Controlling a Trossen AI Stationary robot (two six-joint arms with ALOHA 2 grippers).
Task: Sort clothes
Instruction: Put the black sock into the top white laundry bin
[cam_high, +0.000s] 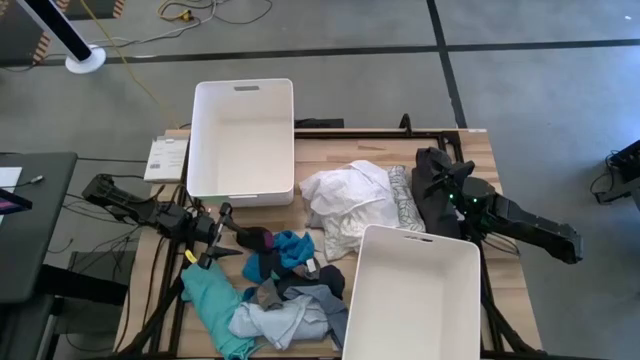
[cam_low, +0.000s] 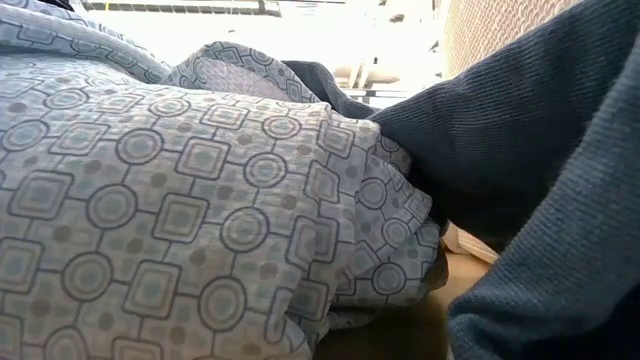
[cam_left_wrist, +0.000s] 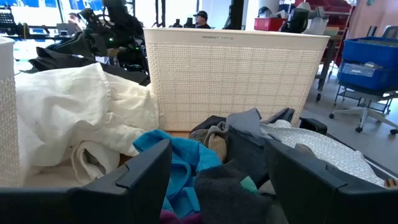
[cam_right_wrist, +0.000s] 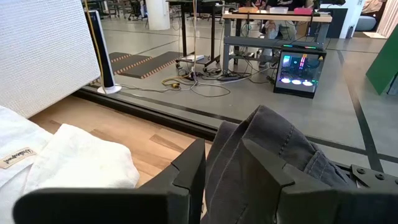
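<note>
Patterned cloth (cam_low: 180, 200) blocks the low view — table hidden.

Left gripper (cam_high: 222, 238) at left-centre of the high view, fingers spread apart; right gripper (cam_high: 437, 190) at right, clamping dark fabric.

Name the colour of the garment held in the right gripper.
Dark grey garment, clearest in the right wrist view, pinched in the right gripper.

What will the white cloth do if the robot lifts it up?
The white garment lies crumpled in soft folds, so it will probably droop and hang rather than keep its shape. It looks thin, so likely light. It lies against the grey-white patterned cloth, which might get dragged along.
</note>
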